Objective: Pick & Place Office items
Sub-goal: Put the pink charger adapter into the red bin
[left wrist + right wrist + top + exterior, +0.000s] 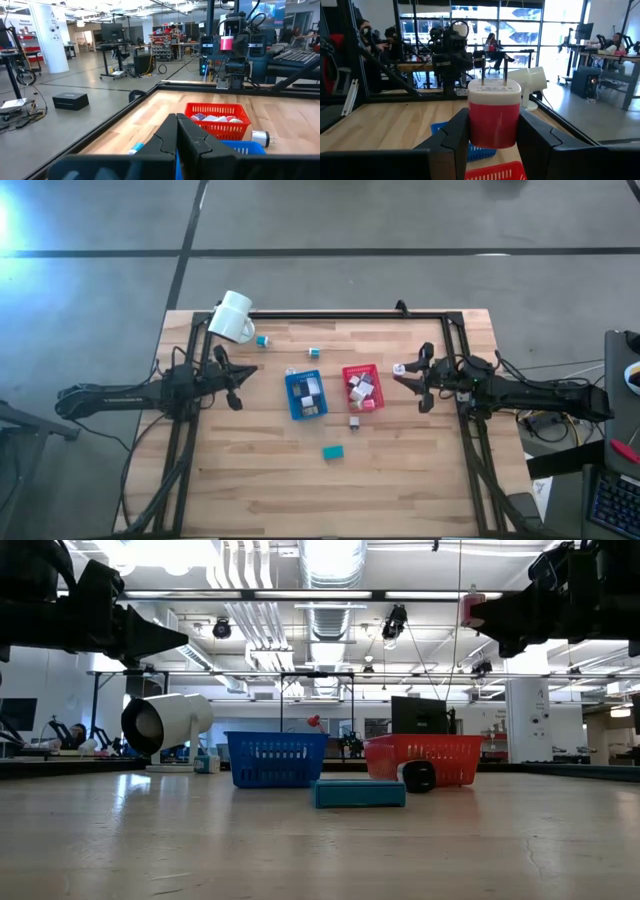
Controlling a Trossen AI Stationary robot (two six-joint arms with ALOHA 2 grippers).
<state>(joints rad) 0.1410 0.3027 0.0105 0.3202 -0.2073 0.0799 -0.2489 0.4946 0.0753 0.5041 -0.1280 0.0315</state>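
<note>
My right gripper [403, 370] hovers level at the table's right, just right of the red tray [345, 370], shut on a pink charger plug [494, 117] with a white top and two prongs. My left gripper [240, 370] is shut and holds nothing; it hangs level to the left of the blue tray [289, 395]. Both trays hold several small items. Loose items lie flat on the wood: a teal block [333, 451] toward the near edge, a small piece [354, 421] below the red tray, and two teal bits [262, 340] [313, 352] farther back. My right gripper pinches the plug's pink body [475, 125] between its two fingers, one on each side. The fingers come in level from the table's right. The plug stands upright with its prongs [493, 75] up, lifted well clear of the table [472, 608].
A large white lamp stands on its base at the far left corner. A black frame rail [350, 315] runs along the table's far edge and down both sides. Bare wood stretches across the near half of the table.
</note>
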